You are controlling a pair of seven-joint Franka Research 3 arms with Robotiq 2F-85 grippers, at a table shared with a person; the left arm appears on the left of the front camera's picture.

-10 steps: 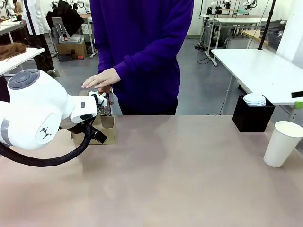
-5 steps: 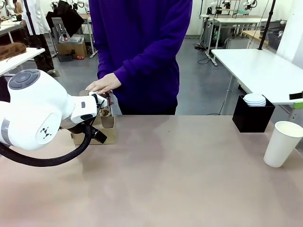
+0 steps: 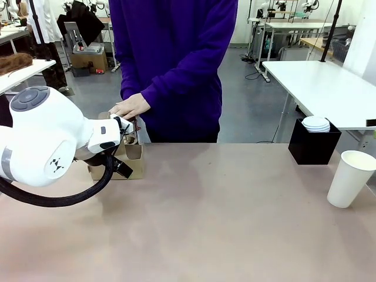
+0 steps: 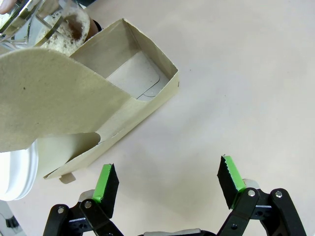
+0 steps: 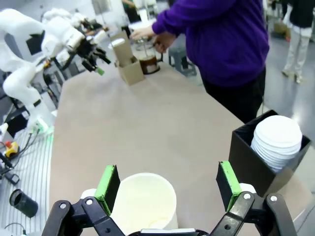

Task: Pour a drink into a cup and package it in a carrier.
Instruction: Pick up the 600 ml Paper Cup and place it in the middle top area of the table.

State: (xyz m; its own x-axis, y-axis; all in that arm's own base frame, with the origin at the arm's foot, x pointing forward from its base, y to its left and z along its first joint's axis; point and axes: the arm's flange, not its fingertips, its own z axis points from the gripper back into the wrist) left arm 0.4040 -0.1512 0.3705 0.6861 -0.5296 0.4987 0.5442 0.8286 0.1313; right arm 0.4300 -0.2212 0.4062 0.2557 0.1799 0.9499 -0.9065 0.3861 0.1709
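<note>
The brown cardboard carrier stands at the table's far left, close in front of my left gripper, whose green pads are wide open over bare table. Behind the carrier is the glass pitcher of dark drink, with the person's hand on its top. The tall white cup stands at the far right. My right gripper hovers open, and the cup shows below, between its fingers, untouched.
A black box holding a stack of white lids stands at the back right, near the cup. A white round lid sits in the carrier's near slot. The person in purple stands at the far edge.
The person's hand has drawn back and settled lower onto the pitcher's top. My left arm has not moved; my right gripper has turned a little.
</note>
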